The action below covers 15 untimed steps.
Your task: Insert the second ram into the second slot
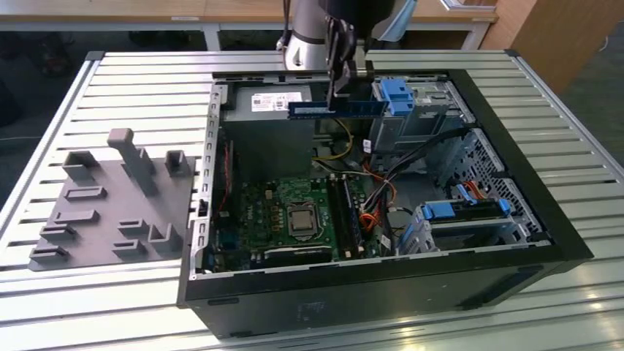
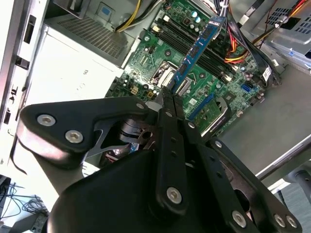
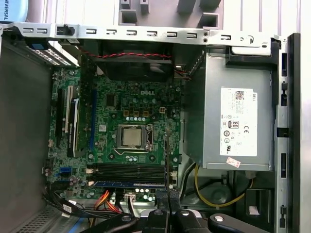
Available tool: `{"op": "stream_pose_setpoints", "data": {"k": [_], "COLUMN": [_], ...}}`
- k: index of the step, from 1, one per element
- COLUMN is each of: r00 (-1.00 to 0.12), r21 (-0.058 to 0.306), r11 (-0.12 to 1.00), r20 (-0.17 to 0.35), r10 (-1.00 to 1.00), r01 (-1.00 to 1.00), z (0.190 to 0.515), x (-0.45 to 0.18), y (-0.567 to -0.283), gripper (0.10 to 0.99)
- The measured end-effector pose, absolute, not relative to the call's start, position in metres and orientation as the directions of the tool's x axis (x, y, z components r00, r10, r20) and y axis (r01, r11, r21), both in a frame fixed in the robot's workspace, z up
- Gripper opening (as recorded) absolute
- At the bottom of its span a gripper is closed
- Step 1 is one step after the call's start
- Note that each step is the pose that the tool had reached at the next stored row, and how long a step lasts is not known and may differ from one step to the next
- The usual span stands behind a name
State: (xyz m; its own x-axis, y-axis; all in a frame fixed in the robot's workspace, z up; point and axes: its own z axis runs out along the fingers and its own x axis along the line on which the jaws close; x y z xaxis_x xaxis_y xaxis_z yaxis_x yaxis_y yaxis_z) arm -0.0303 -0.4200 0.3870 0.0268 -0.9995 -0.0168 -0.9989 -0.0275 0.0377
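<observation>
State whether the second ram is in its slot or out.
Out: the gripper holds the second ram in the air, clear of the motherboard.

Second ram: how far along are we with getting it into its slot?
Done: one blue stick looks seated on the motherboard. In hand: the gripper holds the second ram above the case. Left: the insertion; black slots beside the seated stick sit empty.

Slatted metal table, wooden furniture behind
</observation>
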Motion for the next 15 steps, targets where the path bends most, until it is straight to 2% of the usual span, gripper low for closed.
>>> {"op": "stream_pose_setpoints", "data": {"k": [15], "r00": [0.027], "r21": [0.038], "r11": [-0.027], "r20": [-0.017], "r10": [-0.999], "r01": [-0.999], "z": [0.3870], "x": [-0.0304], "y": [-0.4265], "gripper": [0.122]}}
